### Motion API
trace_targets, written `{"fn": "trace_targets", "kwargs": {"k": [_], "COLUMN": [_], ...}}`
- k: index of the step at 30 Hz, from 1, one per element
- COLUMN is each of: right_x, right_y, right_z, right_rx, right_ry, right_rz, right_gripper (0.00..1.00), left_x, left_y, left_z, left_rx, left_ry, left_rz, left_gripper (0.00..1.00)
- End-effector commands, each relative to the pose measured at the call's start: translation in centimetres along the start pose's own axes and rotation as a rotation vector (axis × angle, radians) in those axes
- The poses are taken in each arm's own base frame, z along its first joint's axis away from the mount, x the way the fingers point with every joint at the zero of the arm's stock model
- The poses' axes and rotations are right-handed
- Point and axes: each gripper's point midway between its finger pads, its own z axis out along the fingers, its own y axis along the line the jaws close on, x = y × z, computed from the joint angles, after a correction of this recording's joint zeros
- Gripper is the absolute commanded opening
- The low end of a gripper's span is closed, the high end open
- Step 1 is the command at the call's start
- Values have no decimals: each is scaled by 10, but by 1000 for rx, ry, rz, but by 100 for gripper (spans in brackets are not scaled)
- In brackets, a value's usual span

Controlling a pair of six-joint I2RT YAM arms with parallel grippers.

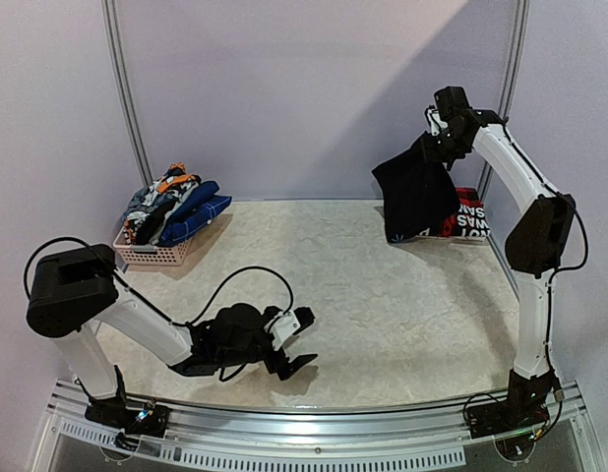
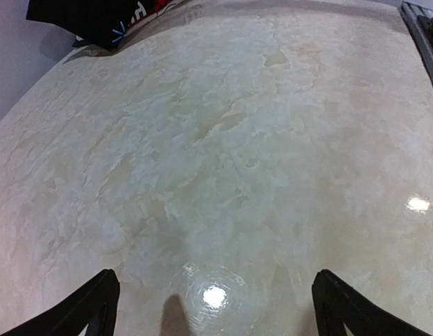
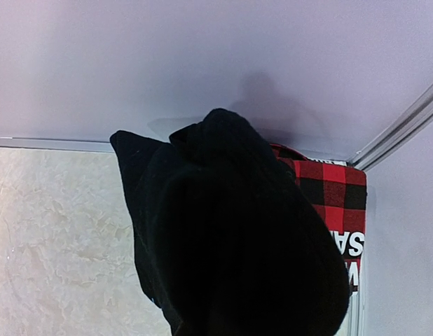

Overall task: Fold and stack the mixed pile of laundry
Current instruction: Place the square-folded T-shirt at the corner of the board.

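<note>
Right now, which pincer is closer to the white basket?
Left. The left pincer is low, in front and right of the basket; the right pincer is far across, raised, holding black cloth.

It looked like a robotics lab booth: plain lilac walls across the upper frame, a marble-patterned table at centre, and an aluminium rail along the bottom edge carrying the left arm and right arm.

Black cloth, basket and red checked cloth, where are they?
black cloth (image 1: 412, 197), top view, middle of its hanging part
basket (image 1: 147, 256), top view, its front wall
red checked cloth (image 3: 332, 199), right wrist view, its checked top
</note>
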Motion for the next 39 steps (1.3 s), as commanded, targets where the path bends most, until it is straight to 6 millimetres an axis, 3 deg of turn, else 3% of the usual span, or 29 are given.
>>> {"fn": "trace_targets", "kwargs": {"k": [1,8,18,22,24,26,39], "right_x": [-23,-16,-8,-7,-3,1,16], "right_y": [-27,-57,-103,-126,-151,-162,-191], "right_z": [-12,16,81,97,104,110,142], "right_rx": [43,83,99,135,169,194,274], "right_ry": [-72,-52,-83,-103,-101,-102,-110], "right_rz": [29,51,78,113,136,141,162], "right_gripper": [0,0,0,0,0,0,0], "left_x": [-1,1,6,8,8,9,7], "left_y": [4,2,2,1,1,1,-3], "left_z": [4,7,13,15,16,17,27], "left_rx": [-1,3,0,2,4,5,21], "left_ry": [-10,-4,16,20,23,25,30], "left_rz": [-21,-22,-25,-31,-33,-34,-43], "left_gripper": [98,97,97,97,97,97,97]}}
